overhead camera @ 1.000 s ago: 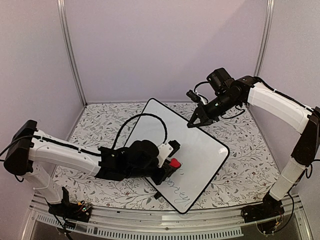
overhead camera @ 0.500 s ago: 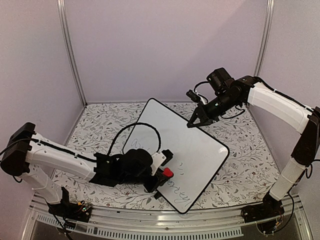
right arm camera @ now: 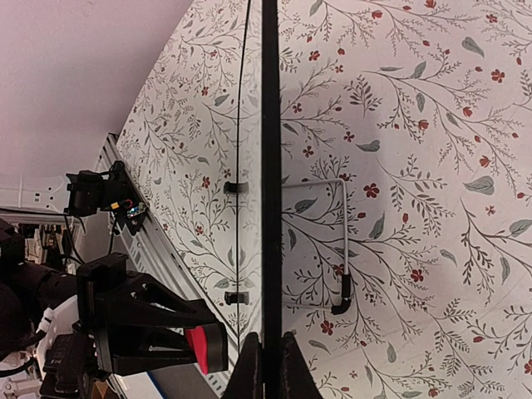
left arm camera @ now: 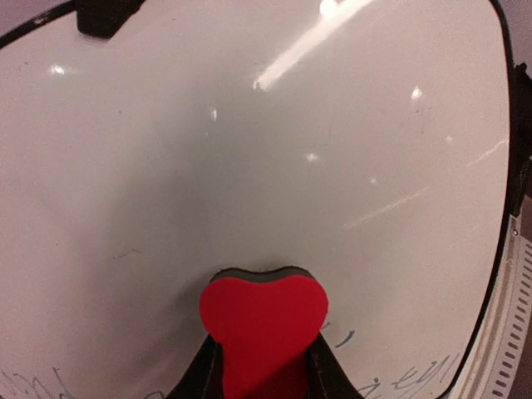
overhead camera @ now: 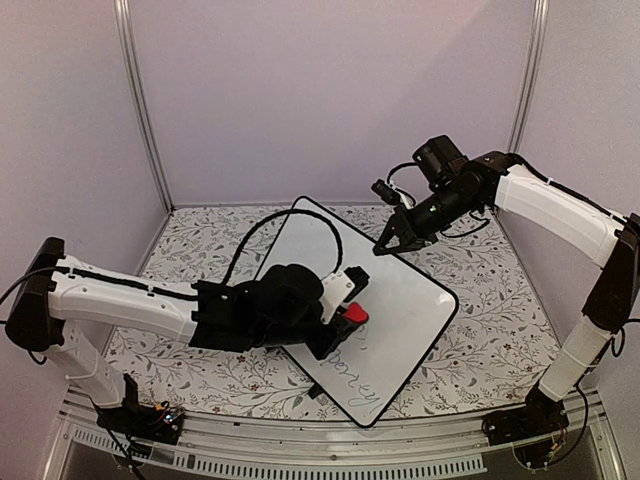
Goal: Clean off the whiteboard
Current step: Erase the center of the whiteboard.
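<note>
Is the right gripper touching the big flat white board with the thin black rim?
Touching. The right wrist view shows the right gripper closed on the thin black rim of the whiteboard, which runs edge-on straight between its fingers.

Only writing seen: one line of thin dark cursive handwriting (overhead camera: pixel 352 383) on the whiteboard (overhead camera: pixel 400 290), at the board's end toward the surface's near edge. Letters too small and blurred to read with certainty. The red eraser (left arm camera: pixel 263 320) hides part. Nothing else legible.
</note>
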`<state>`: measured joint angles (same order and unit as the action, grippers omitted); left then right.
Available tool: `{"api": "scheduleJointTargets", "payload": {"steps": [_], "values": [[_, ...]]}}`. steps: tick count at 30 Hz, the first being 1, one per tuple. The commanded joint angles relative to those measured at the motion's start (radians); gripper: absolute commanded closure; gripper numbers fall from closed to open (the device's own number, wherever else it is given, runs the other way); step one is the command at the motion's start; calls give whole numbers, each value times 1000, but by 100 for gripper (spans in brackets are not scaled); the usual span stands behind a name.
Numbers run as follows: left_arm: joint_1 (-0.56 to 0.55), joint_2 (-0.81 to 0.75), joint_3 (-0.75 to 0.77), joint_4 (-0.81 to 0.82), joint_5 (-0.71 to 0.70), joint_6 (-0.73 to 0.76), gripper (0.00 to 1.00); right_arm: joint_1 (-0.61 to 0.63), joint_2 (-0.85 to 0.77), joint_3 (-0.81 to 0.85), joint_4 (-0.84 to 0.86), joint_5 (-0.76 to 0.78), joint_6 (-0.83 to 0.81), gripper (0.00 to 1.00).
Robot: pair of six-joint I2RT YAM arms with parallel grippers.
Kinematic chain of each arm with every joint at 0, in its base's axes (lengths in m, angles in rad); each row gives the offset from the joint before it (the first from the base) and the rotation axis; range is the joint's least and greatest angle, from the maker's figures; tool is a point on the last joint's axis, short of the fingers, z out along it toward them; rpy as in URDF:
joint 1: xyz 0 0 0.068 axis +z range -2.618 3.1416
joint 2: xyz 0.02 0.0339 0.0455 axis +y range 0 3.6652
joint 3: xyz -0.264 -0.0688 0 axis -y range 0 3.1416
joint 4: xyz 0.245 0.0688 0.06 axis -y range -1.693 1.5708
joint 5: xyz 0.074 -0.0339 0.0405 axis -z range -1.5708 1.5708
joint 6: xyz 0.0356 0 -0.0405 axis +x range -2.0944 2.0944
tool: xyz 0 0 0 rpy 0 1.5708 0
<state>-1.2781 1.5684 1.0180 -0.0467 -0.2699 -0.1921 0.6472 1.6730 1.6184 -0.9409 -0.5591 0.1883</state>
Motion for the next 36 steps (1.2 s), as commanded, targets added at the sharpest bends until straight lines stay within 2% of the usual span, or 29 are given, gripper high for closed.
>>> {"api": "scheduleJointTargets", "payload": {"steps": [1,9,36], "values": [[5,52,32,-30,3,34,100,25,19,15,-7,-13,-18,100],[5,118,16,-18,36,5,100,25,19,15,-5,-13,-18,100],[-12,56,-178,-6,58,-110,100,24,24,15,-4,-15,-19,100]]}}
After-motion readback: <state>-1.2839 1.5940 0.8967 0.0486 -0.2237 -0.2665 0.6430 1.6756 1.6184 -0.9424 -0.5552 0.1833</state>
